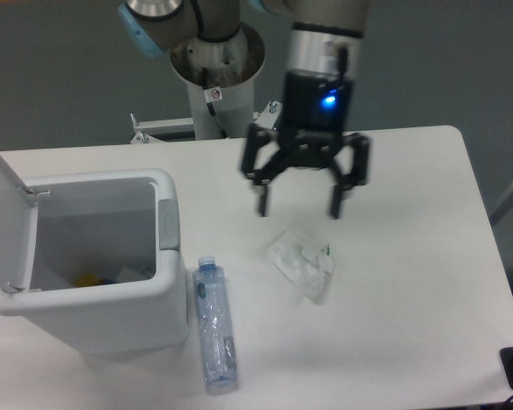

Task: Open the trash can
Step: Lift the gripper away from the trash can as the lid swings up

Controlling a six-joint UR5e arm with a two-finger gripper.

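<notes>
End effector (297, 198): fingers spread wide, holding nothing, hanging above the bench (410, 282) over a crumpled clear wrapper (301, 262); judged clear of the bin because its work there looks done. Arm: wrist tilted, pointing well off straight down. Trash can (94, 282): front-left of bench, lid (4, 218) swung upright, interior exposed. Plastic bottle (214, 325): lying just beside the can's right wall.

No text, brand or number can be read anywhere. A small sticker (212, 94) with a red mark sits on the robot's base column (215, 81) — too small to make out. The plastic bottle (214, 325) shows no legible label.
</notes>
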